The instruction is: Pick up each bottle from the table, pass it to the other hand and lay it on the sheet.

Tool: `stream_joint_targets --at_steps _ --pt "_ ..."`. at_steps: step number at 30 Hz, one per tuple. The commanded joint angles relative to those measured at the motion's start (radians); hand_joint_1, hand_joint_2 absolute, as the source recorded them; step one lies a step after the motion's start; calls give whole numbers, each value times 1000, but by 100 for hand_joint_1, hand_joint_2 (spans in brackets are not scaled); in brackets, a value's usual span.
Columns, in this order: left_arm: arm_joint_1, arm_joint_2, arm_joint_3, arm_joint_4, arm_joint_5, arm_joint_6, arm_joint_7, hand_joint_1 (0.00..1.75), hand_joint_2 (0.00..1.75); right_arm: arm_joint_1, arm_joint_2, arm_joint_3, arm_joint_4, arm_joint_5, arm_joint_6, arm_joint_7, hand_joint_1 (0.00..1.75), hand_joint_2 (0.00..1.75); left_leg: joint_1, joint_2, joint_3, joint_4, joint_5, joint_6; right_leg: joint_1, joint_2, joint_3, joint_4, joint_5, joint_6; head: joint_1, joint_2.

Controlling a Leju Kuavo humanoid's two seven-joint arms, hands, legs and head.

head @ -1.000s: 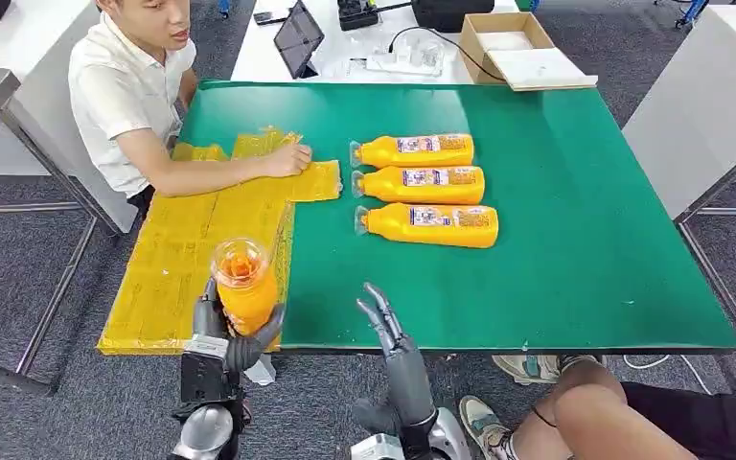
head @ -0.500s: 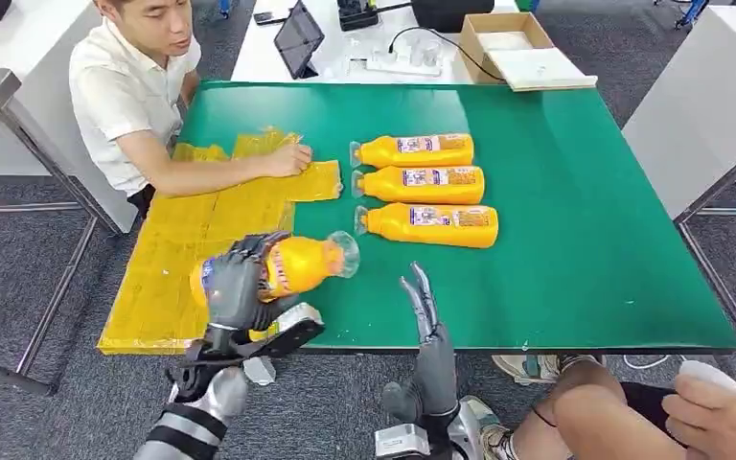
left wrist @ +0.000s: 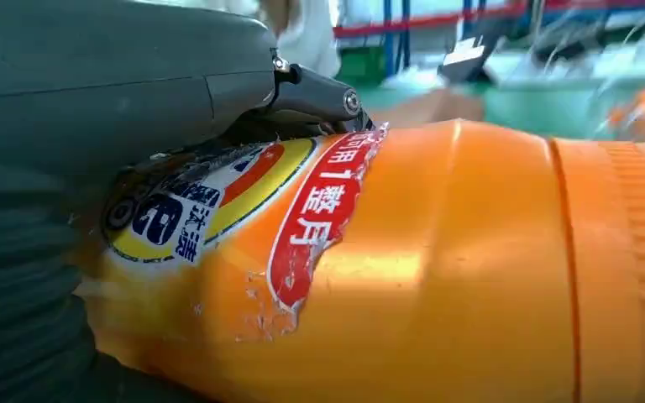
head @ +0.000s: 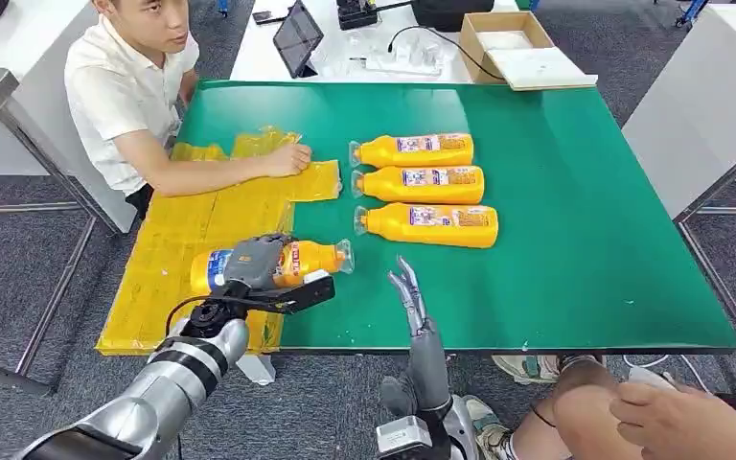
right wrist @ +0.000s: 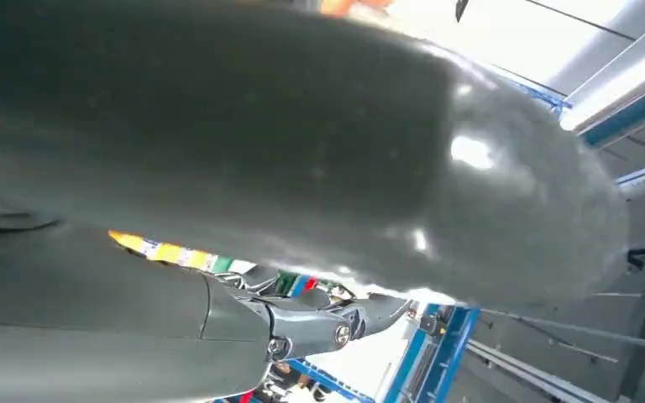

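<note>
My left hand [head: 254, 264] grips an orange bottle [head: 302, 259] that lies on its side across the right edge of the yellow sheet [head: 177, 259], its clear cap pointing right over the green table [head: 575, 192]. Up close, the bottle [left wrist: 437, 269] has a torn red and blue label, with my left hand's fingers [left wrist: 319, 92] wrapped over it. My right hand [head: 410, 292] stands at the table's front edge, fingers straight and apart, holding nothing. Three more orange bottles [head: 417, 150] [head: 422, 183] [head: 431, 224] lie side by side mid-table.
A seated person rests a hand [head: 292, 158] on the sheet's far end. Another person's knees and hand [head: 661, 417] are at the lower right, beside the table. A white table behind holds a cardboard box [head: 513, 43], a tablet and cables.
My left arm has lowered and tipped the bottle from upright to lying on its side at the sheet's edge. My right hand has shifted a little right and stayed empty.
</note>
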State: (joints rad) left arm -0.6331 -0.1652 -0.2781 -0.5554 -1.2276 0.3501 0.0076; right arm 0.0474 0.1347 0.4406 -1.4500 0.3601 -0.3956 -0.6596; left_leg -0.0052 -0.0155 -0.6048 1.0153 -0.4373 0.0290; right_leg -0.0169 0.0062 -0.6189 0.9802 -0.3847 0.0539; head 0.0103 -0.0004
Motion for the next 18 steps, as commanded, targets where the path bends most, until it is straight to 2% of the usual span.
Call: stream_joint_targets --at_steps 1,4,5,6,7,8,9,10,11,13,16,18 --pt "-111 17 6 212 40 -64 -9 175 175 -44 10 -36 82 -14 18 -1 0 0 1 2 4 0 -2 -2 1 1 4 -1 -1 -2 0 0" --pt "-112 27 -10 227 18 -95 21 175 175 -51 11 -39 103 -15 23 -2 0 0 1 3 4 -1 -1 -2 1 2 4 -1 0 -2 0 0" --pt "-110 31 -13 233 11 -102 35 155 175 -52 11 -40 106 -15 24 -2 0 0 1 2 3 -1 -1 -1 1 1 3 -1 0 -1 0 0" --pt "-108 31 -7 237 19 -111 33 148 175 -54 11 -41 108 -16 24 -2 0 0 1 4 5 -1 -1 -2 1 2 4 -1 0 -2 0 0" --pt "-106 32 -3 238 24 -115 28 119 175 -55 12 -42 110 -16 24 -2 0 0 1 3 4 -1 -1 -2 1 2 4 -1 0 -2 0 0" --pt "-100 32 5 237 37 -129 2 47 175 -55 12 -46 117 -17 24 -2 0 0 1 4 6 -2 -2 -2 2 2 5 -2 -1 -3 0 0" --pt "-95 32 10 236 49 -144 -24 5 175 -55 10 -46 122 -16 26 -2 0 0 1 4 6 -2 -1 -2 1 2 5 -1 0 -2 0 0" --pt "-93 31 10 235 49 -143 -26 5 175 -54 7 -47 123 -15 27 -3 0 0 1 4 5 -1 -1 -1 1 2 4 -1 0 -2 0 0" --pt "-89 29 22 230 72 -165 -63 0 175 -55 7 -48 127 -14 29 -5 0 0 1 4 6 -2 -2 -2 1 3 5 -1 -1 -2 0 0" --pt "-75 19 77 211 159 -216 -154 0 175 -56 5 -53 138 -18 28 -14 0 0 1 5 8 -2 -2 -3 2 3 6 -1 -1 -3 0 0" --pt "-75 19 77 211 159 -216 -154 0 175 -56 5 -53 138 -18 28 -14 0 0 0 1 5 -2 -1 -1 1 1 4 -1 -1 -2 0 0" --pt "-60 12 127 182 263 -277 -268 0 175 -60 -1 -52 149 -14 20 -32 0 0 1 1 7 -1 -1 -1 1 1 6 -1 -1 -2 0 0"
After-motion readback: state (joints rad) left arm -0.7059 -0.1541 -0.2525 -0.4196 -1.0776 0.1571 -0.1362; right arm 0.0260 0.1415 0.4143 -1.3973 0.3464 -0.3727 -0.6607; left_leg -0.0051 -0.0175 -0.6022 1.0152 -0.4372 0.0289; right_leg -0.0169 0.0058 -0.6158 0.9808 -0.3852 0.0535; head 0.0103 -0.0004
